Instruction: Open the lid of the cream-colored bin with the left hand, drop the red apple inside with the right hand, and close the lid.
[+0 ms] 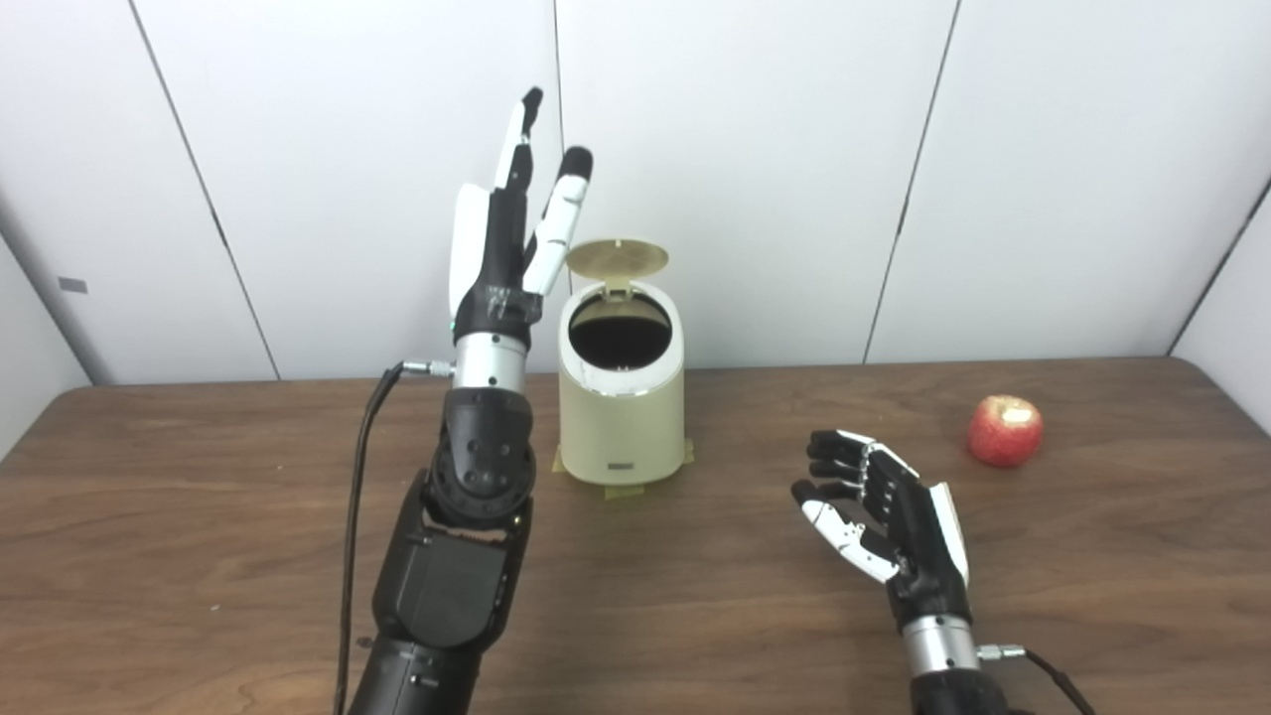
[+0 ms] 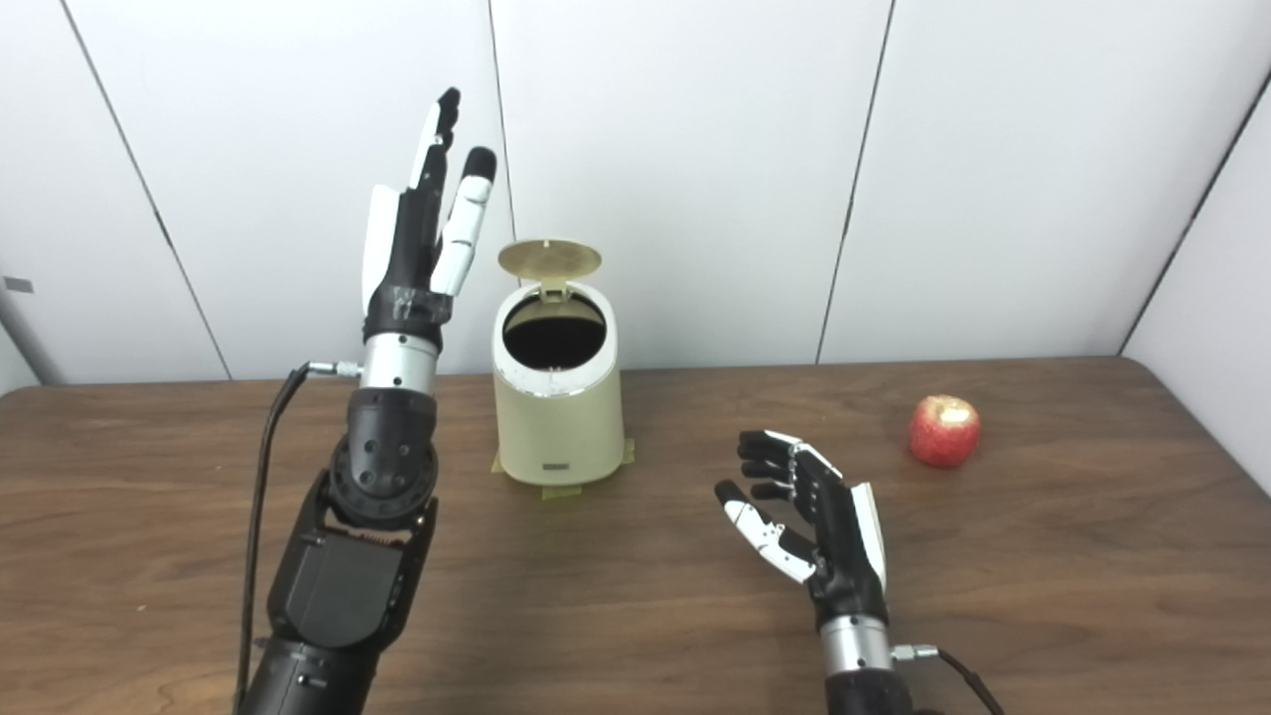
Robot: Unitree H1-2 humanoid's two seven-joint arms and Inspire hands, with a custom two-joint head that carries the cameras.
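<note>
The cream-colored bin [image 1: 622,407] stands on the table at centre. Its round lid [image 1: 617,259] is tipped up behind the dark opening. My left hand [image 1: 508,238] is raised just left of the bin, fingers straight up and apart, holding nothing and clear of the lid. The red apple [image 1: 1005,430] lies on the table at the right. My right hand [image 1: 882,509] hovers low over the table between bin and apple, palm turned left, fingers loosely curled and apart, empty, a hand's width short of the apple.
The brown wooden table [image 1: 199,516] runs to a white panelled wall [image 1: 794,149] close behind the bin. Yellow tape [image 1: 621,490] shows under the bin's base. A black cable [image 1: 353,516] hangs from my left wrist.
</note>
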